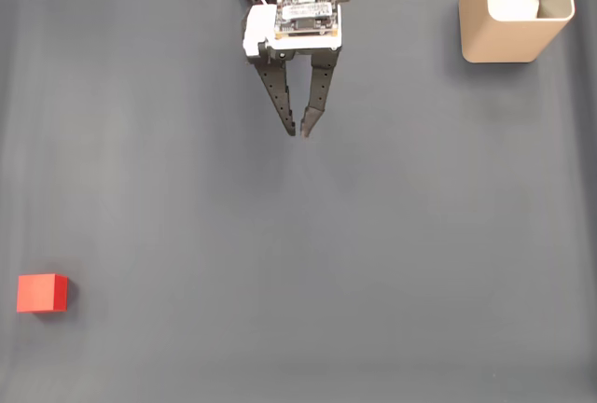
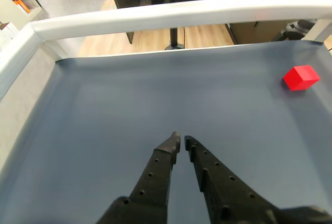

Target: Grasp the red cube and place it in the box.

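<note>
Black two-finger end effector (image 2: 180,141), fingertips nearly together and empty, over grey table (image 1: 373,263); small matte red cube (image 1: 42,293) at 8 o'clock, tall beige box (image 1: 513,20) at 2 o'clock.

A dark grey mat (image 1: 420,235) lies inside a pale rail (image 2: 171,12).

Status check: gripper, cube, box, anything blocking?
Gripper shut, empty, near top centre of the fixed view. Red cube untouched at lower left on the grey mat. Box upright, top right. Nothing between gripper and cube.
</note>
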### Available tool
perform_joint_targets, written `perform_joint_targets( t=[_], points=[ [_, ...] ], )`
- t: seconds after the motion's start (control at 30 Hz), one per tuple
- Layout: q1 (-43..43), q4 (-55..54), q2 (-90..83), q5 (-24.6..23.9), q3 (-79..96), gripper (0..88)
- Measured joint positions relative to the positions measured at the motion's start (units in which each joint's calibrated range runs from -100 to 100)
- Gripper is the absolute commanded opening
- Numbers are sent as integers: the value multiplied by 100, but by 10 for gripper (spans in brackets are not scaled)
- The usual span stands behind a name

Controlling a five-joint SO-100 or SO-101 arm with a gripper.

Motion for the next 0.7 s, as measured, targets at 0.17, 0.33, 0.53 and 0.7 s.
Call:
perform_joint_targets(
  t=[0.17, 0.33, 0.53, 0.7],
  points=[
    [237, 32, 825, -29, -1004, 3],
    [564, 32, 1502, -10, -1709, 3],
    [972, 32, 2267, 107, -2360, 3],
    [1343, 48, 2909, 176, -2939, 4]
  ],
)
